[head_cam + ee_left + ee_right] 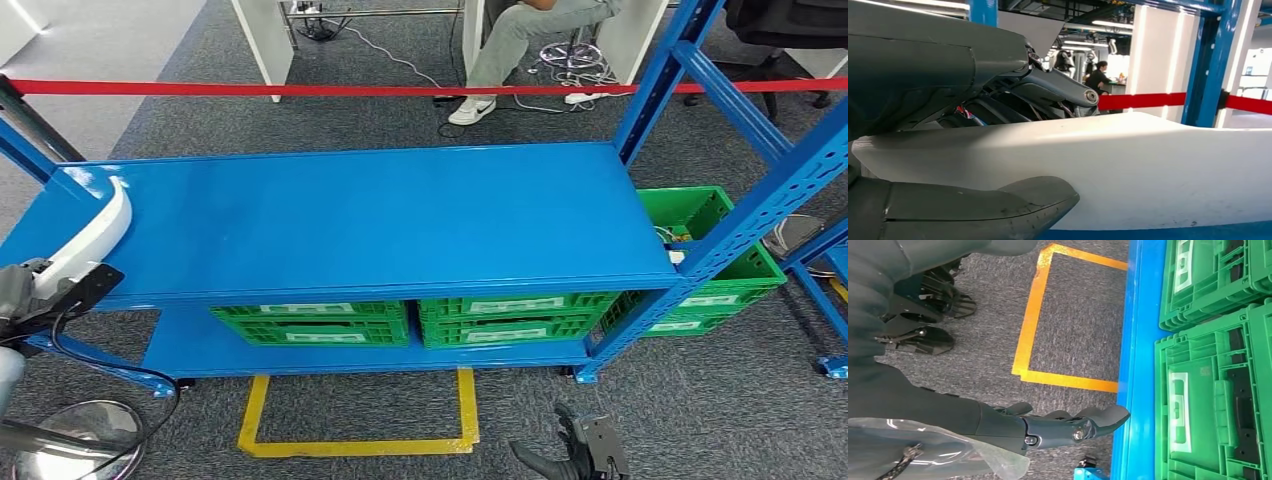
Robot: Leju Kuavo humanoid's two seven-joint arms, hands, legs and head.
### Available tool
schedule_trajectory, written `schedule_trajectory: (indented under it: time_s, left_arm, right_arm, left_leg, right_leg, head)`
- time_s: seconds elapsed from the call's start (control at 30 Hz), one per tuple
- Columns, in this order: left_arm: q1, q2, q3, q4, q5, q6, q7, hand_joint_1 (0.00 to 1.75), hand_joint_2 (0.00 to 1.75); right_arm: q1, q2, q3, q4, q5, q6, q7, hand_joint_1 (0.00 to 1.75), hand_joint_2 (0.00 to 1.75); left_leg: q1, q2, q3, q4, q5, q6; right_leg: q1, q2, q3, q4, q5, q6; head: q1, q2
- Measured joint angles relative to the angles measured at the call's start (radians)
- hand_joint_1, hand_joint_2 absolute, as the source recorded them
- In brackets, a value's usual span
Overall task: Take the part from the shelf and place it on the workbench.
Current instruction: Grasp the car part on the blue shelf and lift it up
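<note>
A long curved white part (95, 232) lies over the left end of the blue shelf top (400, 215), and my left hand (28, 292) grips its near end at the shelf's left front corner. Up close in the left wrist view, the white part (1148, 170) runs across the picture, clamped between the grey thumb (973, 212) and the darker fingers (1048, 95). My right hand (575, 455) hangs low over the carpet in front of the shelf, holding nothing; in the right wrist view its fingers (1073, 427) stretch out, apart, beside the lower shelf edge.
Green crates (415, 322) fill the lower shelf, and another green crate (700, 255) stands to the right behind a blue upright (745, 225). A yellow floor outline (355, 440) lies in front. Behind a red barrier tape (400, 90) sits a person (510, 45). A round stand base (70, 440) is at lower left.
</note>
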Motion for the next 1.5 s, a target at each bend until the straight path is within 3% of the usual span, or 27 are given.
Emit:
schedule_trajectory:
  time_s: [0.13,0.27,0.47,0.53,0.63,0.67,0.7,0.73,0.8,0.83,0.9,1.0,1.07,1.13,1.17,1.2,1.23,1.3,1.37,1.43,1.5]
  left_arm:
    - [0.067,-0.012,0.023,-0.086,0.052,0.037,-0.057,1.75,1.75]
    - [0.193,-0.061,0.044,-0.265,0.165,0.044,-0.159,1.75,1.75]
    - [0.461,-0.227,0.033,-0.620,0.275,0.109,-0.329,1.75,1.75]
    - [0.521,-0.288,0.029,-0.699,0.294,0.144,-0.384,1.75,1.75]
    - [0.610,-0.381,0.020,-0.787,0.312,0.189,-0.460,1.75,1.75]
    - [0.632,-0.407,0.016,-0.804,0.317,0.200,-0.482,1.75,1.75]
    - [0.649,-0.431,0.012,-0.818,0.322,0.209,-0.501,1.75,1.75]
    - [0.663,-0.453,0.008,-0.832,0.325,0.217,-0.519,1.75,1.75]
    - [0.684,-0.491,0.001,-0.857,0.330,0.233,-0.546,1.75,1.75]
    - [0.692,-0.507,-0.002,-0.869,0.334,0.239,-0.556,1.75,1.75]
    - [0.704,-0.532,-0.011,-0.892,0.341,0.251,-0.573,1.75,1.75]
    - [0.722,-0.558,-0.019,-0.910,0.345,0.256,-0.585,1.75,1.75]
    - [0.729,-0.568,-0.022,-0.915,0.346,0.257,-0.587,1.75,1.75]
    - [0.730,-0.575,-0.026,-0.918,0.348,0.259,-0.590,1.75,1.75]
    - [0.731,-0.578,-0.028,-0.919,0.350,0.260,-0.592,1.75,1.75]
    - [0.732,-0.580,-0.030,-0.920,0.351,0.262,-0.595,1.75,1.75]
    - [0.732,-0.582,-0.032,-0.920,0.352,0.265,-0.598,1.75,1.75]
    - [0.733,-0.587,-0.036,-0.921,0.353,0.269,-0.605,1.75,1.75]
    - [0.733,-0.592,-0.040,-0.925,0.353,0.271,-0.610,1.75,1.75]
    - [0.733,-0.596,-0.041,-0.928,0.353,0.272,-0.614,1.75,1.75]
    - [0.735,-0.600,-0.043,-0.929,0.353,0.272,-0.618,1.75,1.75]
  right_arm:
    - [0.004,0.000,-0.006,0.000,-0.006,0.000,0.000,0.00,1.75]
    - [0.017,0.000,-0.018,-0.007,-0.024,0.000,0.000,0.00,1.75]
    - [0.053,0.002,-0.051,-0.025,-0.047,-0.008,0.000,0.00,1.75]
    - [0.056,0.002,-0.062,-0.027,-0.045,-0.014,-0.001,0.00,1.75]
    - [0.058,0.002,-0.078,-0.027,-0.039,-0.027,-0.001,0.00,1.75]
    - [0.060,0.002,-0.082,-0.027,-0.036,-0.031,-0.001,0.00,1.75]
    - [0.063,0.002,-0.087,-0.026,-0.034,-0.034,-0.001,0.00,1.75]
    - [0.064,0.002,-0.092,-0.025,-0.031,-0.036,-0.001,0.00,1.75]
    - [0.062,0.003,-0.100,-0.024,-0.026,-0.040,-0.001,0.00,1.75]
    - [0.061,0.006,-0.103,-0.022,-0.025,-0.041,-0.001,0.00,1.75]
    - [0.062,0.011,-0.110,-0.019,-0.022,-0.044,0.000,0.00,1.75]
    - [0.067,0.012,-0.121,-0.014,-0.021,-0.046,0.000,0.00,1.75]
    - [0.069,0.012,-0.125,-0.013,-0.021,-0.047,0.000,0.00,1.75]
    - [0.071,0.012,-0.128,-0.012,-0.021,-0.047,-0.001,0.00,1.75]
    - [0.072,0.012,-0.130,-0.011,-0.022,-0.046,-0.001,0.00,1.75]
    - [0.073,0.012,-0.131,-0.011,-0.023,-0.043,-0.001,0.00,1.75]
    - [0.073,0.012,-0.132,-0.010,-0.024,-0.040,-0.001,0.00,1.75]
    - [0.072,0.014,-0.136,-0.010,-0.025,-0.031,-0.001,0.00,1.75]
    - [0.071,0.018,-0.138,-0.010,-0.025,-0.024,-0.001,0.00,1.75]
    - [0.072,0.022,-0.138,-0.010,-0.025,-0.018,-0.001,0.00,1.75]
    - [0.078,0.023,-0.139,-0.011,-0.022,-0.012,-0.001,0.00,1.75]
  left_leg:
    - [0.000,0.001,0.000,0.000,0.000,0.000]
    - [-0.001,0.001,-0.001,0.001,-0.002,0.001]
    - [-0.007,0.009,0.004,-0.003,-0.002,0.023]
    - [-0.001,0.016,0.010,-0.023,0.009,0.030]
    - [0.003,0.029,0.012,-0.031,0.015,0.035]
    - [0.004,0.031,0.011,-0.030,0.015,0.034]
    - [0.005,0.032,0.010,-0.029,0.016,0.032]
    - [0.008,0.032,0.010,-0.028,0.017,0.029]
    - [0.011,0.030,0.007,-0.022,0.016,0.015]
    - [0.011,0.028,0.003,-0.016,0.016,0.007]
    - [0.007,0.021,-0.007,-0.002,0.019,-0.009]
    - [0.013,0.021,-0.023,0.013,0.014,-0.022]
    - [0.016,0.046,-0.051,0.079,-0.053,-0.023]
    - [0.013,0.063,-0.089,0.210,-0.149,-0.016]
    - [0.009,0.064,-0.098,0.266,-0.178,-0.011]
    - [0.003,0.064,-0.092,0.296,-0.184,-0.003]
    - [-0.006,0.064,-0.068,0.287,-0.169,0.007]
    - [-0.030,0.065,0.028,0.173,-0.113,0.036]
    - [-0.049,0.073,0.116,0.038,-0.095,0.066]
    - [-0.057,0.081,0.141,-0.021,-0.098,0.083]
    - [-0.054,0.081,0.139,-0.055,-0.071,0.087]
  right_leg:
    - [0.000,0.001,0.000,0.000,0.000,0.000]
    - [-0.002,0.002,-0.001,-0.001,0.000,0.001]
    - [-0.011,0.007,-0.001,-0.005,-0.002,0.015]
    - [-0.008,-0.005,-0.016,0.026,-0.032,0.023]
    - [-0.014,-0.024,-0.086,0.191,-0.124,0.036]
    - [-0.018,-0.026,-0.103,0.234,-0.136,0.041]
    - [-0.022,-0.027,-0.106,0.246,-0.128,0.046]
    - [-0.028,-0.027,-0.090,0.220,-0.103,0.052]
    - [-0.041,-0.021,-0.021,0.098,-0.050,0.068]
    - [-0.045,-0.013,0.007,0.052,-0.032,0.070]
    - [-0.047,0.000,0.024,0.018,-0.029,0.061]
    - [-0.042,-0.008,0.002,0.027,-0.019,0.033]
    - [-0.033,-0.020,-0.017,0.027,-0.005,0.014]
    - [-0.019,-0.034,-0.037,0.028,0.011,0.000]
    - [-0.012,-0.040,-0.047,0.028,0.018,-0.003]
    - [-0.005,-0.046,-0.057,0.029,0.025,-0.007]
    - [0.001,-0.051,-0.064,0.029,0.031,-0.011]
    - [0.009,-0.057,-0.072,0.029,0.042,-0.017]
    - [0.012,-0.061,-0.075,0.027,0.054,-0.017]
    - [0.008,-0.065,-0.080,0.020,0.071,-0.008]
    - [0.008,-0.065,-0.088,0.011,0.083,0.001]
  head:
    - [0.000,0.000]
    - [0.000,0.000]
    - [-0.003,0.000]
    - [0.000,0.000]
    - [0.004,0.000]
    - [0.004,0.000]
    - [0.004,0.000]
    - [0.004,0.000]
    - [0.005,0.000]
    - [0.006,0.000]
    - [0.005,0.000]
    - [0.000,0.000]
    - [-0.007,0.000]
    - [-0.012,0.000]
    - [-0.013,0.000]
    - [-0.012,0.000]
    - [-0.012,0.000]
    - [-0.011,0.000]
    - [-0.011,0.000]
    - [-0.012,0.000]
    - [-0.012,0.000]
